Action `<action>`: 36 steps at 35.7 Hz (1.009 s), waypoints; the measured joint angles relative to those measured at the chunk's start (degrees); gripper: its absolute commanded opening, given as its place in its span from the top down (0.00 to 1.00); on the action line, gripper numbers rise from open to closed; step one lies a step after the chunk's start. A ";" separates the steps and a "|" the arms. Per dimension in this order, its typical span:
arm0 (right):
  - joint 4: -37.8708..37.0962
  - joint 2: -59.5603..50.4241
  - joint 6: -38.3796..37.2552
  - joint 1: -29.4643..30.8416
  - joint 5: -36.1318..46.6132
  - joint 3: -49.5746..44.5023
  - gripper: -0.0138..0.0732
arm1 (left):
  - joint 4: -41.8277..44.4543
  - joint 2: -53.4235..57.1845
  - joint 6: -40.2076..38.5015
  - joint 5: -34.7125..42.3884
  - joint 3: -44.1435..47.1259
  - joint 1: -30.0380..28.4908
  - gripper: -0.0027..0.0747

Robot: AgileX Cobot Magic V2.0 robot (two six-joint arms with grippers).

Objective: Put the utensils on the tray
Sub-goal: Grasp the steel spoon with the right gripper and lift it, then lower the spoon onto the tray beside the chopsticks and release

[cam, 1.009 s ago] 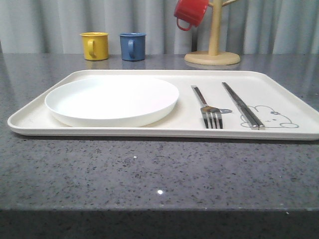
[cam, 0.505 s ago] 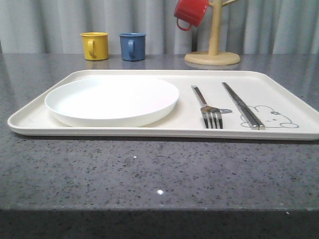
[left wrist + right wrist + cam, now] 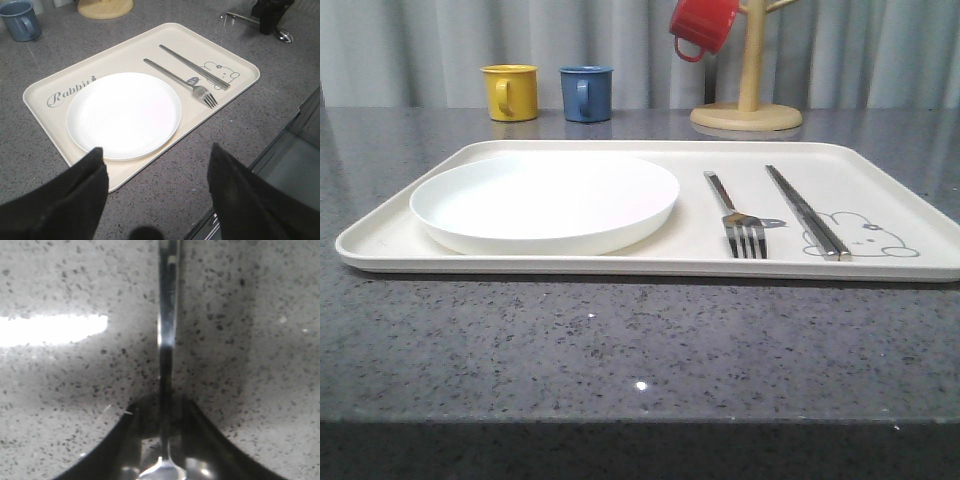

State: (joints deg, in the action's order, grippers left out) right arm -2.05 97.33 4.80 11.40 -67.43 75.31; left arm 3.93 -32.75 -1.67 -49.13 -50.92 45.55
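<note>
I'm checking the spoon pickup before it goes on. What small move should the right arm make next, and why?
Probably a short straight lift once the gripper has closed. The right gripper is still closing around the spoon, which lies on the speckled counter beyond the tray. The fork and chopsticks already rest on the tray, so the spoon seems the last piece to carry over.

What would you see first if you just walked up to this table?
First the big white plate on the left half of the cream tray, with a shiny fork and chopsticks lying to its right. Behind the tray stand a yellow mug and a blue mug.
</note>
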 measured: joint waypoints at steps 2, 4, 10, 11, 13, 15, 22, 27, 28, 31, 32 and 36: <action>-0.40 0.00 0.00 0.08 0.12 0.00 0.80 | 0.00 0.00 0.00 0.00 0.00 0.00 0.42; -0.79 0.00 0.00 0.12 0.22 0.00 0.83 | 0.00 0.00 0.00 0.00 0.00 0.00 0.42; -0.94 0.00 0.00 0.21 0.35 0.00 0.84 | 0.00 0.00 0.00 0.00 0.00 0.00 0.42; -0.72 -0.12 0.00 0.21 0.35 0.00 0.84 | 0.00 0.00 0.00 0.00 0.00 0.00 0.42; 0.94 -0.88 0.00 0.21 0.56 0.00 0.84 | 0.00 0.00 0.00 0.00 0.00 0.00 0.42; 3.02 -2.59 0.00 0.21 0.69 0.00 0.84 | 0.00 0.00 0.00 0.00 0.00 0.00 0.42; 8.97 -11.50 0.10 -4.40 -0.95 0.00 0.84 | 0.00 0.00 0.00 0.00 0.00 0.00 0.42; 14.43 -13.00 -0.38 -11.42 -3.00 0.00 0.84 | 0.00 0.00 0.00 0.00 0.00 0.00 0.42; 15.91 -12.87 -0.53 -12.94 -3.03 0.00 0.84 | 0.00 0.00 0.00 0.00 0.00 0.00 0.42; 18.47 -12.21 -1.75 -16.56 -3.03 0.00 0.84 | 0.00 0.00 0.00 0.00 0.00 0.00 0.42; 18.79 -11.71 -2.43 -17.61 -2.56 0.00 0.84 | 0.00 0.00 0.00 0.00 0.00 0.00 0.42; 19.22 -8.94 -5.51 -20.62 0.09 0.00 0.84 | 0.00 0.00 0.00 0.00 0.00 0.00 0.42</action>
State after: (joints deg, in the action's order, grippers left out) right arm 17.17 88.38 -0.71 -9.22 -67.34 75.31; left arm 3.93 -32.75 -1.67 -49.13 -50.92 45.55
